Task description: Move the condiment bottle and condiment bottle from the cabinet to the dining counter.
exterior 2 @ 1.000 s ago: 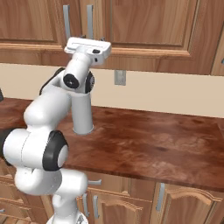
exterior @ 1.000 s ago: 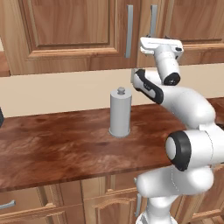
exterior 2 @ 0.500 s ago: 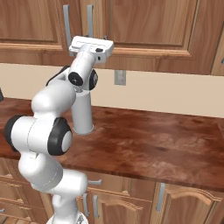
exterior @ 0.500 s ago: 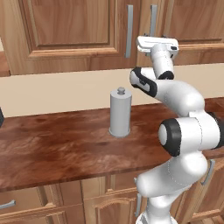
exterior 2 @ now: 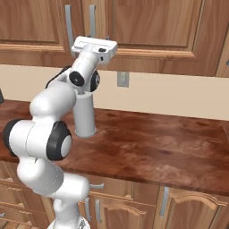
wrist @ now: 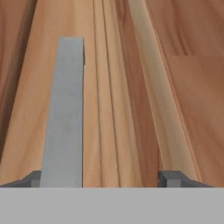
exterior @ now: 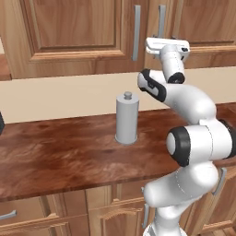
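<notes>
Left of centre in the hand view, the shut light-brown wooden cabinet's (wrist: 109, 87) long silver bar handle (wrist: 65, 113) stands lengthwise just inside the open hand's (wrist: 105, 178) left fingertip (wrist: 34, 178), bottles unseen.

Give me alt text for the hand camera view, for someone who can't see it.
Close-up of a closed light-brown wooden cabinet door, with a long silver bar handle running up the left side of the picture. The gripper is open, its two dark fingertips at the bottom edge, the left one beside the handle's near end.
</notes>
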